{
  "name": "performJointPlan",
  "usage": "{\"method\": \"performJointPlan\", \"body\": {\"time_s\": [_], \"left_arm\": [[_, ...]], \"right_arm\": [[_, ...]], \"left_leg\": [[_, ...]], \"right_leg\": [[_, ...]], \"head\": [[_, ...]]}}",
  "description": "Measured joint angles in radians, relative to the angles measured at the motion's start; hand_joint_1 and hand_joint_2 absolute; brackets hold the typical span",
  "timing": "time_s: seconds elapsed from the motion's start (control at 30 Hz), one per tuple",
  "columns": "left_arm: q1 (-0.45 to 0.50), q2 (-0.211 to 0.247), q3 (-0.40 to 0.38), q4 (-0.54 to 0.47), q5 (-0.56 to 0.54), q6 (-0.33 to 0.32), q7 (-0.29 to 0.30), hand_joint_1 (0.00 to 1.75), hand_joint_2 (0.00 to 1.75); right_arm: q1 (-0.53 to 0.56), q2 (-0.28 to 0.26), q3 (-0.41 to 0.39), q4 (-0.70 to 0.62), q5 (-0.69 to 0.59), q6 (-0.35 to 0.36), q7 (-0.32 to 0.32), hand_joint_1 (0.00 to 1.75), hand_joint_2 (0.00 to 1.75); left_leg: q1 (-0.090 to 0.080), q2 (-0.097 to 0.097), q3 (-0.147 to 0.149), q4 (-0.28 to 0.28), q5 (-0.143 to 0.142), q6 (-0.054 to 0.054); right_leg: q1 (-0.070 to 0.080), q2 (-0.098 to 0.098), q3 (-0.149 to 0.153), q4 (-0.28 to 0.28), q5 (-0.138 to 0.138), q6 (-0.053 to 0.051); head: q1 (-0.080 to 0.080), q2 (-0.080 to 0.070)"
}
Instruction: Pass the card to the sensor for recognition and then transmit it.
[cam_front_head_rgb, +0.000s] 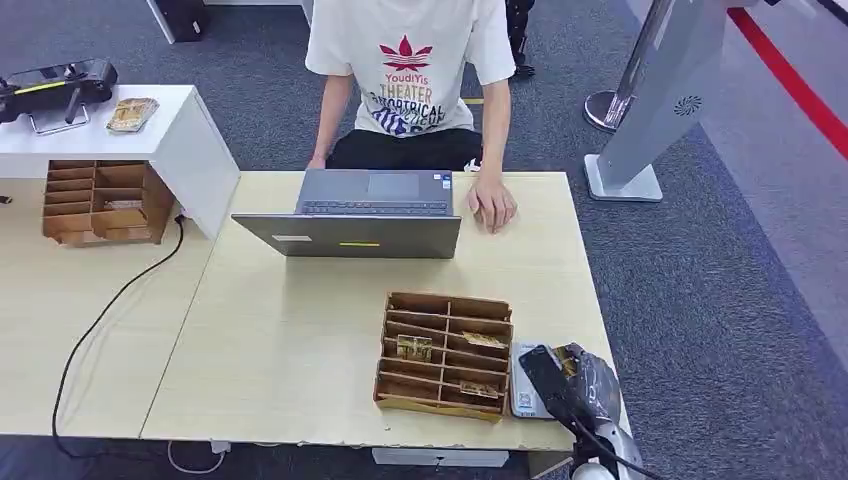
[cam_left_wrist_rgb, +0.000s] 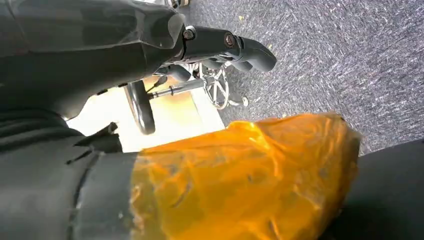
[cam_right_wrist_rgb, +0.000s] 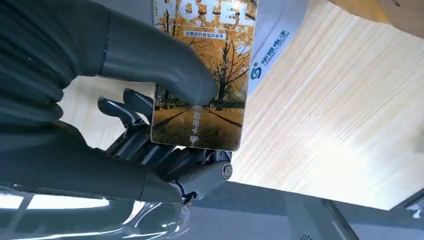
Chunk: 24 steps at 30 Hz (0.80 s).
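i see my right hand (cam_right_wrist_rgb: 150, 125) gripping the card (cam_right_wrist_rgb: 205, 80), thumb pressed across its face and the darker fingers (cam_right_wrist_rgb: 125, 112) behind it, so those fingers are clenched on the card. the card carries an autumn tree photo with "hotel" printed along one end, and it sits over the sensor (cam_right_wrist_rgb: 275, 40), a pale grey pad with blue lettering that lies on the counter (cam_right_wrist_rgb: 340, 110); whether card and pad touch i cannot tell. from the head view the right hand (cam_front_head_rgb: 575, 385) is at the near right corner of the counter (cam_front_head_rgb: 300, 330), over the sensor (cam_front_head_rgb: 522, 385), which lies just beside the right side of a cardboard tray (cam_front_head_rgb: 445, 352) with slotted rows holding a few cards. a grey laptop (cam_front_head_rgb: 360, 212) stands further back at the counter's middle, and a person in a white t-shirt (cam_front_head_rgb: 410, 70) sits behind it with one hand (cam_front_head_rgb: 490, 205) resting on the counter just beside the laptop. to the left there is a second cardboard tray (cam_front_head_rgb: 100, 203) under a white shelf (cam_front_head_rgb: 150, 135), and a black cable (cam_front_head_rgb: 110, 310) trails across the counter. my left hand (cam_left_wrist_rgb: 220, 45) hangs over grey carpet (cam_left_wrist_rgb: 325, 60), fingers open with nothing in them.
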Motion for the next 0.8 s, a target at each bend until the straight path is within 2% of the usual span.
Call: {"method": "performJointPlan", "body": {"time_s": [0.8], "left_arm": [[0.0, -0.001, 0.007, 0.0, -0.001, 0.001, 0.003, 0.0, 0.0]], "right_arm": [[-0.012, 0.003, -0.003, 0.018, 0.013, -0.004, 0.002, 1.75, 1.75]], "left_leg": [[0.0, 0.0, 0.001, 0.0, 0.0, 0.0]], "right_leg": [[0.0, 0.0, 0.001, 0.0, 0.0, 0.0]], "head": [[0.0, 0.0]]}}
